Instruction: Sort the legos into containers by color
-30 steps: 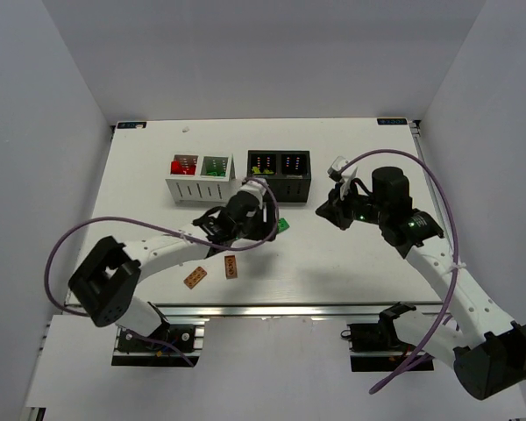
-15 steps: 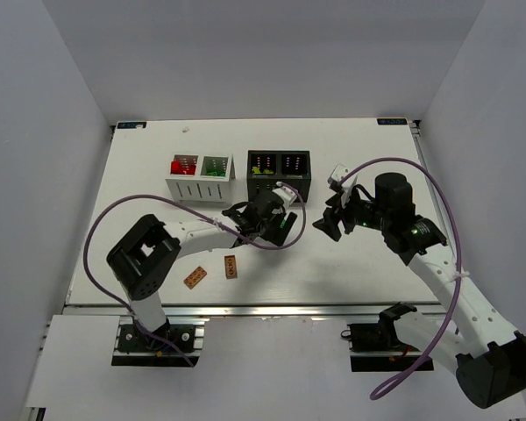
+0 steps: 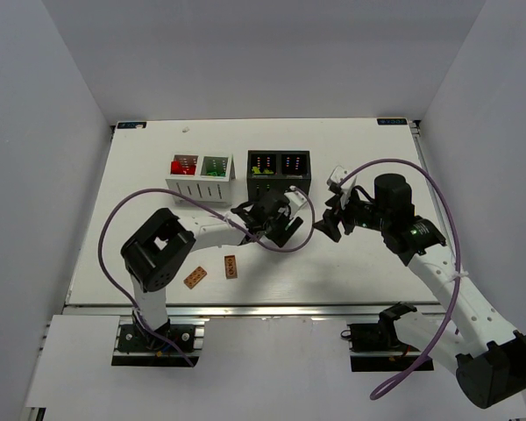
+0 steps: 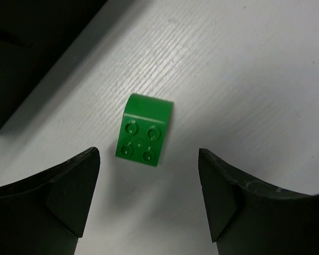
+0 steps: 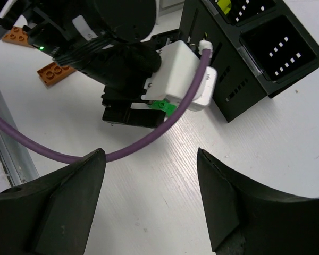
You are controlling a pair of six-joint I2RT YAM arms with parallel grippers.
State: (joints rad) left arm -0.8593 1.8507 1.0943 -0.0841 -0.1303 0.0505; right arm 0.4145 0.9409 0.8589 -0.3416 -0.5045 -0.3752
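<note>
A small green studded plastic brick (image 4: 145, 136) is seen lying loose just in front of the black perforated twin-compartment box (image 3: 280, 174); the left gripper (image 4: 148, 175) is held spread astride it, seemingly for a pick, while the right gripper (image 5: 149, 159), beside that box, is spread and empty

The green lego (image 4: 145, 130) mid-frame has four studs, on a white, finely streaked tabletop (image 4: 244, 69). Lower left in the top view: two brown-orange legos (image 3: 195, 278). White container (image 3: 197, 189), black container (image 3: 280, 186), purple cable (image 5: 143, 141).
</note>
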